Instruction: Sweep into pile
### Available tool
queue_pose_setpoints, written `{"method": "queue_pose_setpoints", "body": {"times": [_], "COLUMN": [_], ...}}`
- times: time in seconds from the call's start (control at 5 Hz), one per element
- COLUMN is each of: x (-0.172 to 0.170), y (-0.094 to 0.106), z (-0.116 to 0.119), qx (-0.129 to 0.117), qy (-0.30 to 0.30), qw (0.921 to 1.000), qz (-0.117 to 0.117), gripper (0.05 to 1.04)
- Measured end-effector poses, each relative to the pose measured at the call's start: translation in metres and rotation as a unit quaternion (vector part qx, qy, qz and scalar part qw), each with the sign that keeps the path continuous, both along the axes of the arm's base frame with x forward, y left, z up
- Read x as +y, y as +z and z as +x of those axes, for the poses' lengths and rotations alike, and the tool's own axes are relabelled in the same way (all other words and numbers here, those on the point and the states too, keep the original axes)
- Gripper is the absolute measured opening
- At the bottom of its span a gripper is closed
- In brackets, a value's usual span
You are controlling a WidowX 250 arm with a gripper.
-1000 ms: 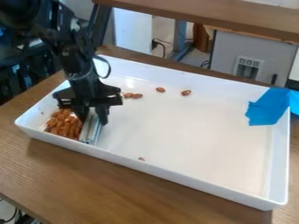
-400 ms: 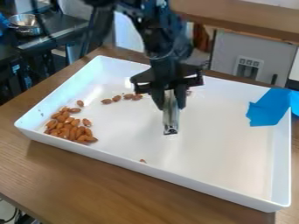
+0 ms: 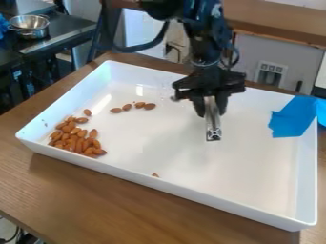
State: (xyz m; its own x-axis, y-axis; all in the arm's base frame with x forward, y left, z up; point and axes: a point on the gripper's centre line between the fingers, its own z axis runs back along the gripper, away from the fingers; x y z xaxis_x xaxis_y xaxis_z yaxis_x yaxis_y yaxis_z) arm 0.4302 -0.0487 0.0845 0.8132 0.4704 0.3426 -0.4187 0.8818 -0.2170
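My claw (image 3: 211, 107) pinches the top of a shiny metal bar (image 3: 213, 127) over the white tray (image 3: 308, 176). The bar looks stiff and slippery, so I'd squeeze it tight up there. Most brown nuts (image 3: 77, 139) lie near one corner. They look light and hard, easy to push.

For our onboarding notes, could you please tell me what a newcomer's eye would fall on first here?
Probably the black gripper gripping a silvery metal bar over the white tray. Next, likely the brown almonds heaped at the tray's left end, and the bright blue tape at its right edge.
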Motion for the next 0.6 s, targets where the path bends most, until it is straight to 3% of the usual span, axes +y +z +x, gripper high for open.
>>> {"method": "queue_pose_setpoints", "body": {"times": [0.6], "x": [-0.019], "y": [-0.005], "z": [0.018], "qx": [-0.004], "qy": [-0.007], "qw": [1.0], "qz": [0.002], "gripper": [0.384]}}
